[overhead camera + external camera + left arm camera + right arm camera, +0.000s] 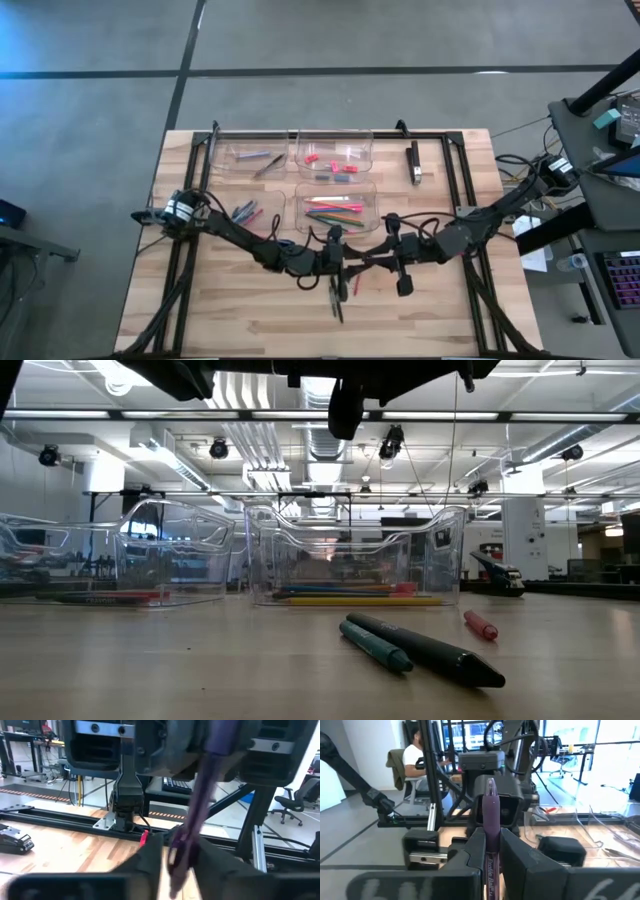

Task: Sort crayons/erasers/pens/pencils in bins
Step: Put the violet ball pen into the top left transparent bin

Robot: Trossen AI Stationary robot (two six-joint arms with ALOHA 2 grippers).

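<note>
- Both claws are meeting over the front middle of the tabletop (pixel 200 310), and I am watching a purple pen (pixel 490 832) being shared between them: the right claw (pixel 489 862) is clamping its lower barrel, and the left claw (pixel 172 865) is closing around the same pen from the other end, so I judge a handover is under way.
- Four clear bins (pixel 334 152) are sitting at the back, and all are already holding sorted pieces; the near right one is carrying the pencils (pixel 333 211).
- A teal crayon and a black pen are still lying loose on the tabletop below the arms, touching each other.
- One red crayon (pixel 480 625) is lying near them, also unsorted.
- I am judging the job mostly done: the held pen and these three loose sticks are what is left, as far as I can see.
</note>
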